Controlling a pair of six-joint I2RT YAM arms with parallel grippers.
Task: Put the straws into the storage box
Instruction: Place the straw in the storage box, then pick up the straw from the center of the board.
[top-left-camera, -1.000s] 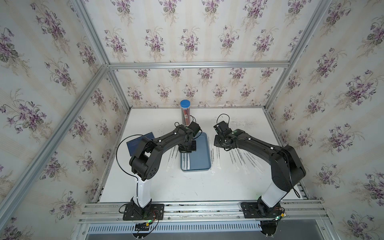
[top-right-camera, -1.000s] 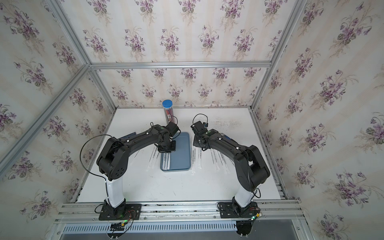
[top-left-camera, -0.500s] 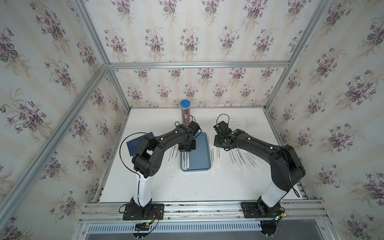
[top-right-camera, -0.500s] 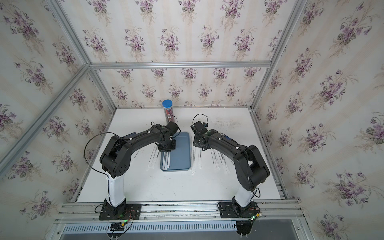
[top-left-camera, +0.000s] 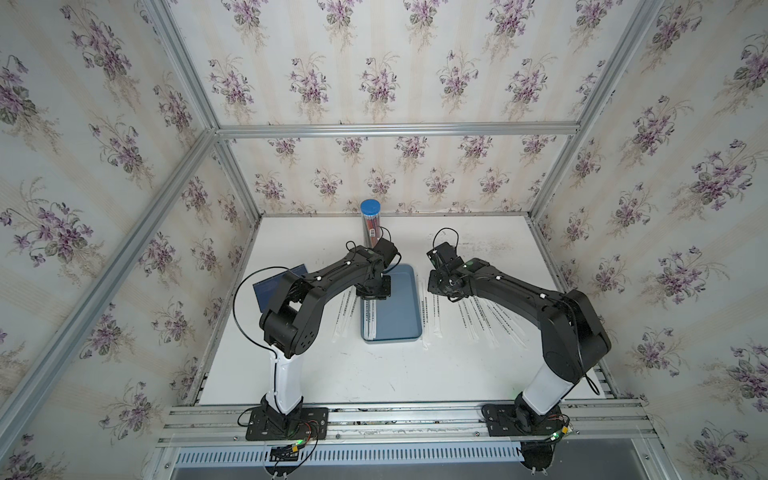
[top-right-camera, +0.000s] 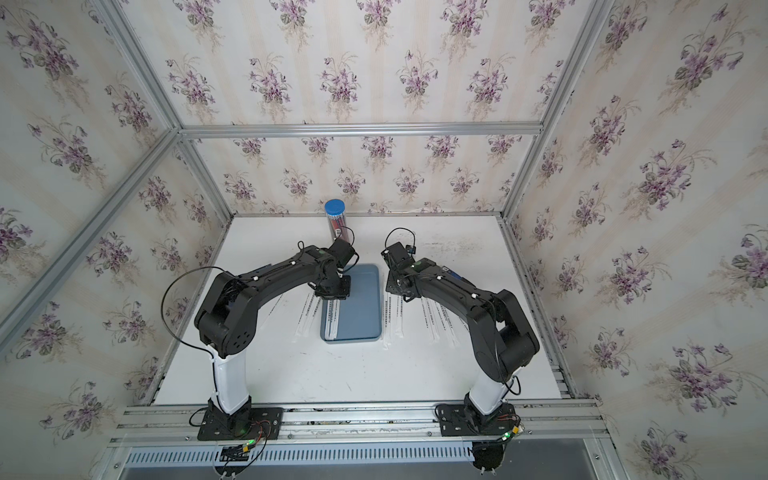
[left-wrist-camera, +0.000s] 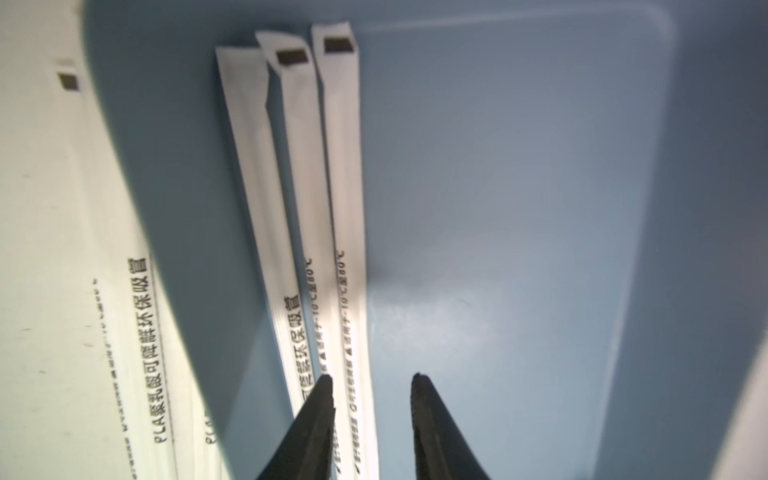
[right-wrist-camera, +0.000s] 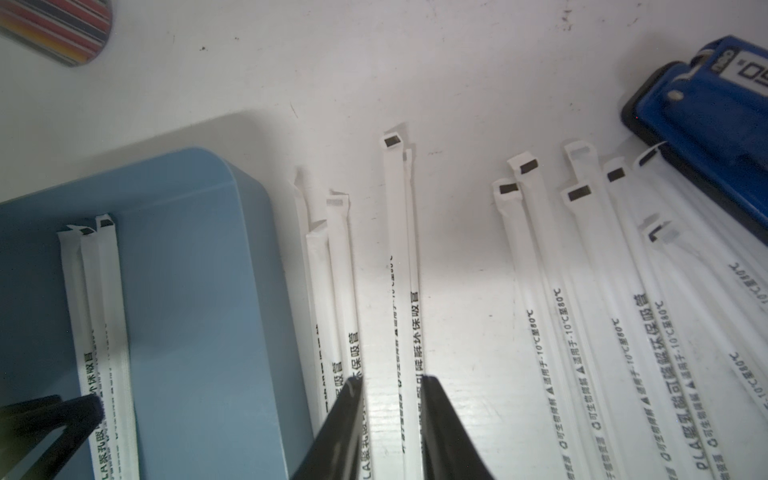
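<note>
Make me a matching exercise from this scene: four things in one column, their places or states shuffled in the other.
1. box
2. tube
3. card
4. left gripper

A. open, over the box
B. holds three straws
C. blue-lidded, at the table's back
D. dark blue, at the table's left edge

Pairs: 1-B, 2-C, 3-D, 4-A
</note>
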